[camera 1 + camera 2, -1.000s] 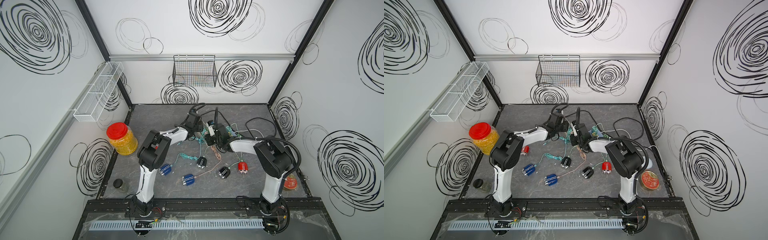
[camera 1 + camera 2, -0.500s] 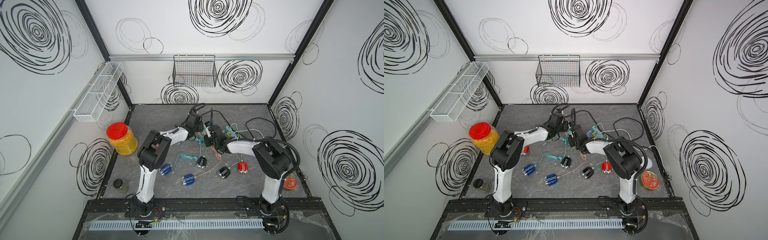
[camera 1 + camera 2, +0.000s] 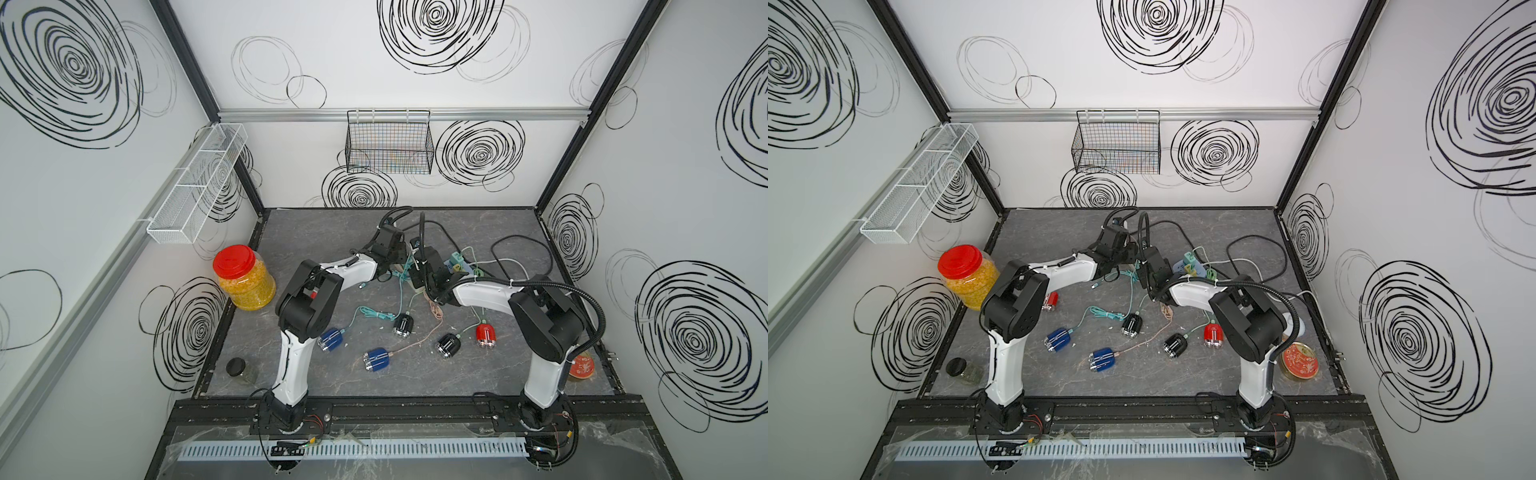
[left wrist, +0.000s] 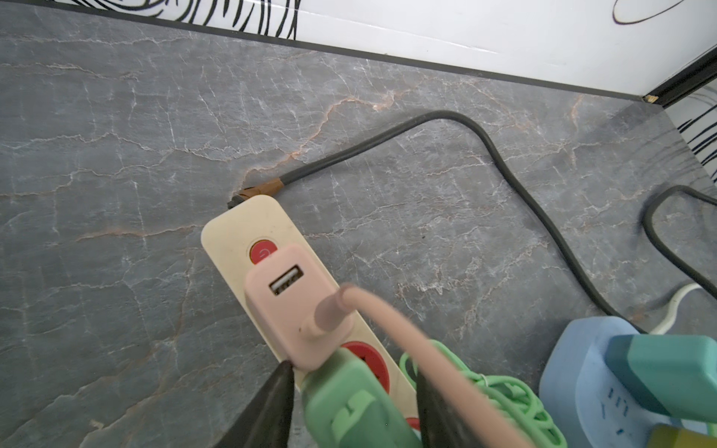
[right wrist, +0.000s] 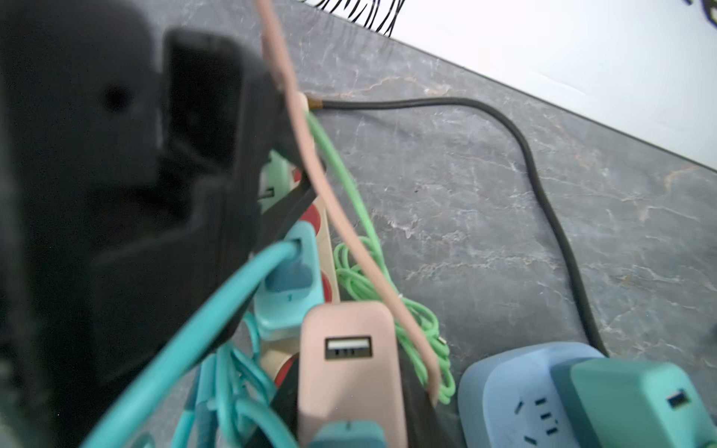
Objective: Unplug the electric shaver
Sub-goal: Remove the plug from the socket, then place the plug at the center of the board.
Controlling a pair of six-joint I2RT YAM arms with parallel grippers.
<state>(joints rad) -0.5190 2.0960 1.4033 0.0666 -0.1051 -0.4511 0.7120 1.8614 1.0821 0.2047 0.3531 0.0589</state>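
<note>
- Right gripper [image 5: 351,388]: fingers [image 5: 423,426] stand narrowly apart, one against each side of a pink rectangular plastic USB adapter [image 5: 349,349], clamped on it. One USB port on its face is empty. Whether its pins sit in a socket is hidden.
- Just beyond these fingers, a light teal plastic adapter [image 5: 289,294] sits on a cream plastic power strip [image 4: 248,225], with a teal cable [image 5: 186,349] plugged into it.
- Left gripper [image 4: 353,374]: fingers [image 4: 271,411] are about half open, one at each long edge of the cream strip, pinching it across its width. A mint-green plastic adapter [image 4: 349,411] stands between them.
- Just past the left fingertips is a second pink adapter [image 4: 287,310] with a pink cable [image 4: 392,324] in one port. Then come the strip's round red switch [image 4: 264,252] and a dark grey rubber cord [image 4: 388,147] leaving the strip's end.
- Beside the right fingers, off the strip, is a pale blue rounded socket block [image 5: 516,388].
- A coil of green cable [image 5: 349,283] lies between strip and block.
- The shavers lie well apart from both sets of fingers, toward the arm bases, on the grey marble-pattern table [image 3: 519,374].
- They include a blue barrel-shaped electric shaver [image 3: 376,359] on a pinkish lead, a black electric shaver [image 3: 403,325] and a red electric shaver [image 3: 485,336].
- I cannot trace which adapter feeds which shaver.
</note>
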